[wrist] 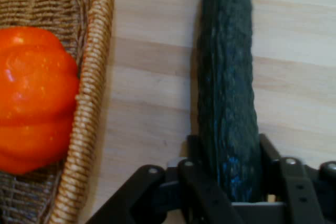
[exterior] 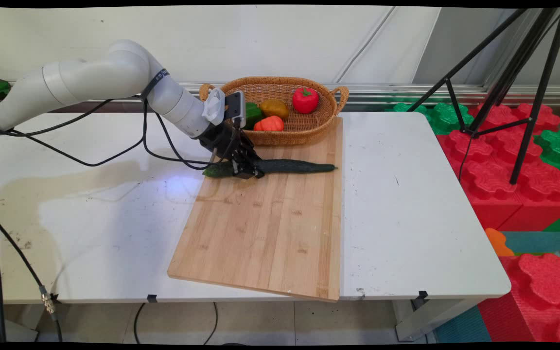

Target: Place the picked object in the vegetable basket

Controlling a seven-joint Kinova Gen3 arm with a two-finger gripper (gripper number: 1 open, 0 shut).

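In your main view, the gripper is down at the far edge of the wooden cutting board, clamped around a dark green cucumber near its left end. The cucumber lies flat along the board, long axis running left to right across the picture, its tapered tip pointing toward the board's right edge and its short left end poking out past the fingers over the table. Just behind it sits the wicker basket, holding a red pepper, an orange pepper and other produce. You can judge that the cucumber is gripped but not lifted off the board. In your hand view, the cucumber runs straight up the picture from between the two fingers, which press its sides; the basket rim and the orange pepper lie to its left.
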